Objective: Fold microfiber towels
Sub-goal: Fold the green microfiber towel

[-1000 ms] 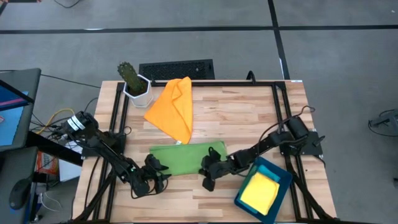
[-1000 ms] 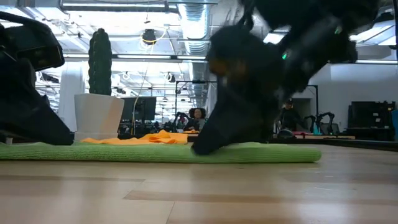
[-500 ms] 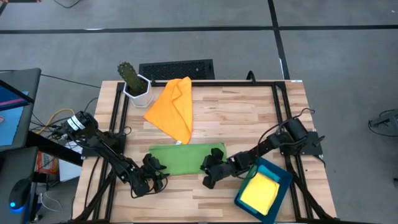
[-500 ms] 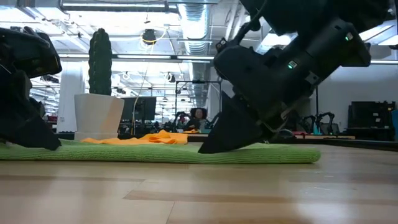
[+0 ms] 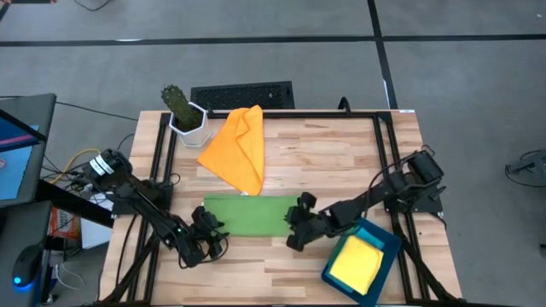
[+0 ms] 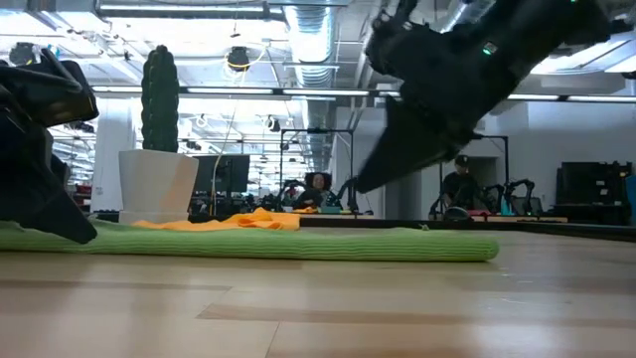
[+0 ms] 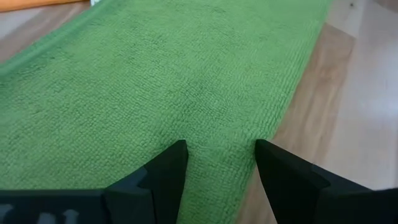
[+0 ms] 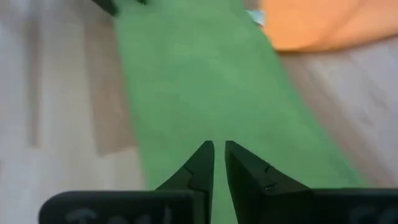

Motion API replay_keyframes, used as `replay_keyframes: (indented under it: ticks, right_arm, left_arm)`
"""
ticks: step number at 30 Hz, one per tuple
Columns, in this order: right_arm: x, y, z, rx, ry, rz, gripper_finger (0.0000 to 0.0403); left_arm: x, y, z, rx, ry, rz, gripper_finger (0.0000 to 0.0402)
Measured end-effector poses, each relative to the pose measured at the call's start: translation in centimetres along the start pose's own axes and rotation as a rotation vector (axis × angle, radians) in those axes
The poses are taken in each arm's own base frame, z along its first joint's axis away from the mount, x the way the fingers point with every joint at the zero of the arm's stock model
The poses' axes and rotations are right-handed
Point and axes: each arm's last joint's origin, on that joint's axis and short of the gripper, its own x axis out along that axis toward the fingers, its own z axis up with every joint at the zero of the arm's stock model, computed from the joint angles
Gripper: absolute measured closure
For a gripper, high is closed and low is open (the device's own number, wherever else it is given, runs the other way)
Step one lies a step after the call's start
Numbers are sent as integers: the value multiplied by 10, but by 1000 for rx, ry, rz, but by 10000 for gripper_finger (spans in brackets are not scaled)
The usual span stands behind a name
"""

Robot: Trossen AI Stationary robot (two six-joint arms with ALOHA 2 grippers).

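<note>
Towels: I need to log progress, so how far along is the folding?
Done: a yellow towel lies in the teal tray. In hand: the green towel lies as a narrow folded strip, the left tool open on its left end, the right tool raised off its right end, nearly closed and empty. Left: finishing that strip and folding the crumpled orange towel.
</note>
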Motion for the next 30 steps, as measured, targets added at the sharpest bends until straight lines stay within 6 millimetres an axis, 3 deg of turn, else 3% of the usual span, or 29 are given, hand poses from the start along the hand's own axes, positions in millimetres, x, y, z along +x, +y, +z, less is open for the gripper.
replay_keyframes:
  ticks: [4, 11, 16, 21, 26, 30]
  right_arm:
    - [-8, -9, -9, -38, 57, -115, 337]
    - [1, -32, -37, 56, 98, -215, 337]
    - [3, -39, -52, 111, 108, -217, 337]
    - [-5, -38, -44, 126, 73, -196, 337]
    - [-23, -29, -29, 130, 11, -132, 337]
    - [-33, -16, -31, 114, -12, -74, 337]
  left_arm:
    - [-6, -1, 6, -4, 18, -36, 212]
    - [-20, -7, 20, -74, 4, -131, 212]
    - [-23, -21, 34, -125, -204, -199, 212]
    - [1, -33, 47, -106, -346, -216, 212]
    - [39, -48, 49, -32, -279, -237, 224]
    - [64, -64, 48, 33, -238, -221, 257]
